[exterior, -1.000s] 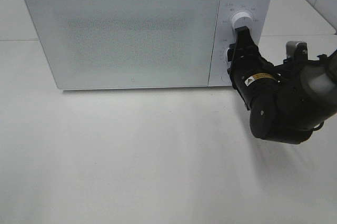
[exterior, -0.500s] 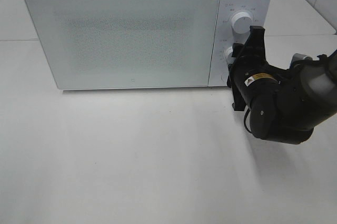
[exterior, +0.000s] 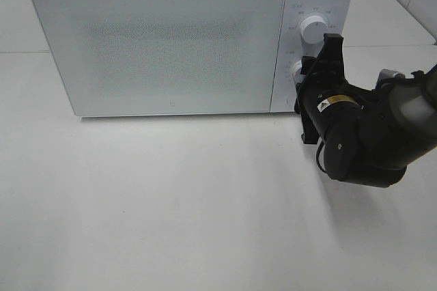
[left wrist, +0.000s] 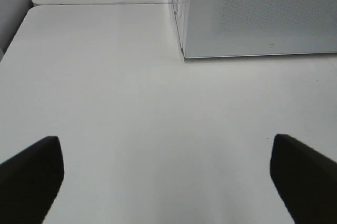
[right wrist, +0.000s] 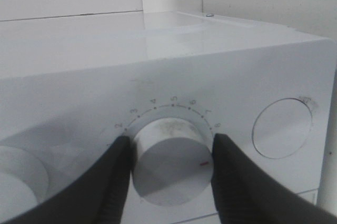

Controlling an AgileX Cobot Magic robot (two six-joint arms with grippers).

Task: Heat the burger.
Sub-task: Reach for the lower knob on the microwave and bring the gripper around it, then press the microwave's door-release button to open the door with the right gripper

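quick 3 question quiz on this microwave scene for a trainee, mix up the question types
1. True or false: the white box-shaped microwave oven has its door open.
2. The right gripper is closed on: A) the upper round white dial; B) the lower round white numbered dial; C) nothing.
3. Fill in: the left gripper, above the white tabletop, has its jaws ____.
Key: 1 false; 2 B; 3 open.

We find: ext. cam high, facing down on microwave (exterior: pixel 164 45) front and tabletop (exterior: pixel 171 223). L wrist cam low over tabletop, shares microwave's corner. R wrist cam v. close on dial (right wrist: pixel 171 163).
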